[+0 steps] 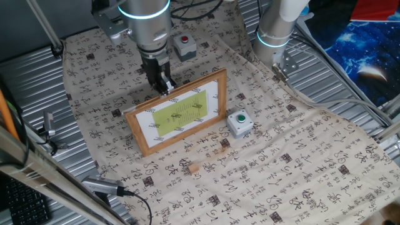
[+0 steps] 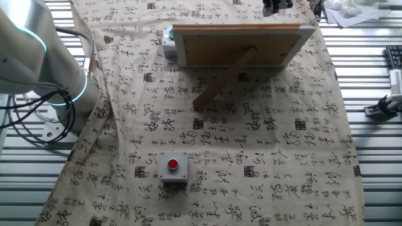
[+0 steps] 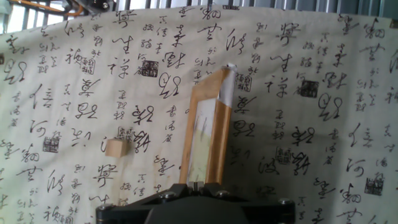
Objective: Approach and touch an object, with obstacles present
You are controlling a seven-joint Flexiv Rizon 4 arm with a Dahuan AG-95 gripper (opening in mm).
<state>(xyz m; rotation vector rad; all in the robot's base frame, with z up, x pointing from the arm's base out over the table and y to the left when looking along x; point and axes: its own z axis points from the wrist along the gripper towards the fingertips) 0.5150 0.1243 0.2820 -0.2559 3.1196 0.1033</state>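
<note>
The tiny tan wooden cube (image 1: 193,168) lies on the patterned cloth in front of the picture frame; it also shows in the hand view (image 3: 116,147), left of the frame's edge. The big light-wood picture frame (image 1: 181,112) stands upright on its back strut (image 2: 226,78), with the yellow-green sheet facing the cube. My gripper (image 1: 164,84) hangs over the frame's top edge near its left end. Its jaws look shut and empty, low in the hand view (image 3: 198,184). The cube is hidden in the other fixed view.
A grey box with a green button (image 1: 239,123) sits by the frame's right end. A grey box with a red button (image 1: 184,47) sits behind the frame, also in the other fixed view (image 2: 173,166). A second arm's base (image 1: 275,31) stands at the back right.
</note>
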